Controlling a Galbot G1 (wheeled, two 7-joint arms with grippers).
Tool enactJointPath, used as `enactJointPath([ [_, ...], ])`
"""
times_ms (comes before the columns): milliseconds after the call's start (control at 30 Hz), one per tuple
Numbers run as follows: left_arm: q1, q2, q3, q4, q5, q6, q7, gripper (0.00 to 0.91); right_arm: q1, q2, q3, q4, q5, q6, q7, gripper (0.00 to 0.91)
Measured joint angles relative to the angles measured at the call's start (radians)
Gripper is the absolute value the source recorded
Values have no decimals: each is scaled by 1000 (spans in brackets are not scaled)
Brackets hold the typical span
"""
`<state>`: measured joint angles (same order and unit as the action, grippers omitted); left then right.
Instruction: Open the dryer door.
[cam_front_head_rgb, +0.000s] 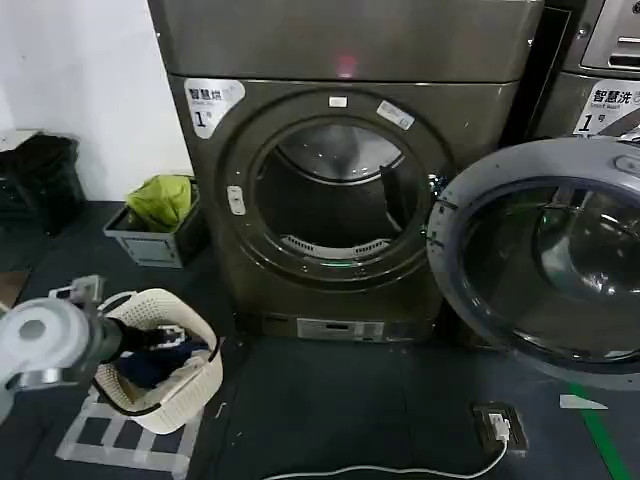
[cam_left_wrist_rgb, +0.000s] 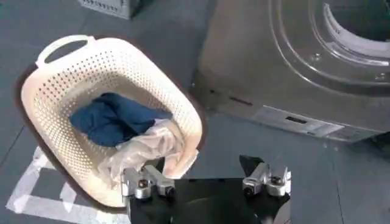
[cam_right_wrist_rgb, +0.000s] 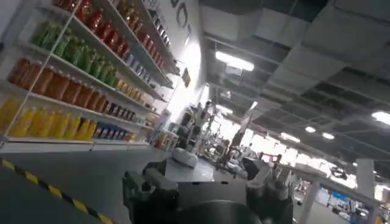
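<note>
The bronze-grey dryer (cam_front_head_rgb: 340, 60), labelled "1", faces me with its round drum opening (cam_front_head_rgb: 335, 190) uncovered. The dryer door (cam_front_head_rgb: 545, 260) is swung wide open to the right, its grey inner face and dark glass turned toward me. My left gripper (cam_left_wrist_rgb: 204, 167) hangs open low at the left, beside a laundry basket, with nothing between its fingers; the dryer's lower front (cam_left_wrist_rgb: 292, 67) is ahead of it. My right gripper (cam_right_wrist_rgb: 204, 173) is open and empty, pointing away into the room.
A cream laundry basket (cam_front_head_rgb: 160, 360) with blue and white clothes (cam_left_wrist_rgb: 116, 119) stands on taped floor at the left. A grey crate holding a green bag (cam_front_head_rgb: 160, 225) sits by the wall. A neighbouring machine (cam_front_head_rgb: 605, 90) stands behind the door. A power strip (cam_front_head_rgb: 500, 425) and cable lie on the floor.
</note>
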<state>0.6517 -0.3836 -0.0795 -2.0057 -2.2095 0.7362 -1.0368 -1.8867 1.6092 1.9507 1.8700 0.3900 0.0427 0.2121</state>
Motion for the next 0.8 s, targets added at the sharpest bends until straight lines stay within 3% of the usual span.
enactJointPath([
  [800,-31,0,-4,120,-62,0,-61,907,0,0,1,-10,1,32,-5,907],
])
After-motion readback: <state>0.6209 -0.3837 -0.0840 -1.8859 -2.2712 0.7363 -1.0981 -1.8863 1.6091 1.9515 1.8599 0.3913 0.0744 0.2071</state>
